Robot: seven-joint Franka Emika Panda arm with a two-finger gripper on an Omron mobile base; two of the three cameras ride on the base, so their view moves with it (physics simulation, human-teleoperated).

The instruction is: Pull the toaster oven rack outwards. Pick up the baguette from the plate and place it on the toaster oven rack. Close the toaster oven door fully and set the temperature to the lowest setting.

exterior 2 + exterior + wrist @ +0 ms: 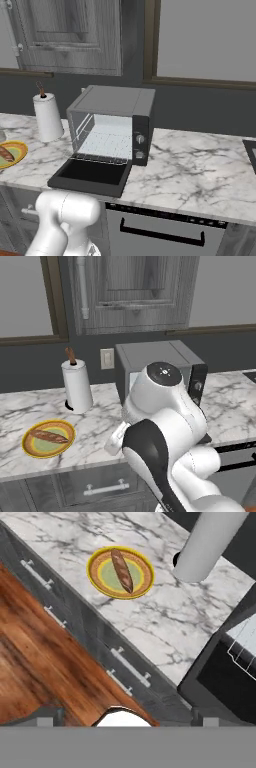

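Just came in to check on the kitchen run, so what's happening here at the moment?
The white robot arm is holding nothing; its pincer stands open. The boxy dark grey toaster oven sits on the marble counter with its glass-fronted door folded down flat. The silvery wire rack sits inside the cavity. The small brown baguette lies on the yellow-orange plate, beside the white paper towel roll.

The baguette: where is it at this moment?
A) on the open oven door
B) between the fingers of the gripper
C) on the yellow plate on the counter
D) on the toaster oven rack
C: the baguette lies across the plate, left of the paper towel roll.
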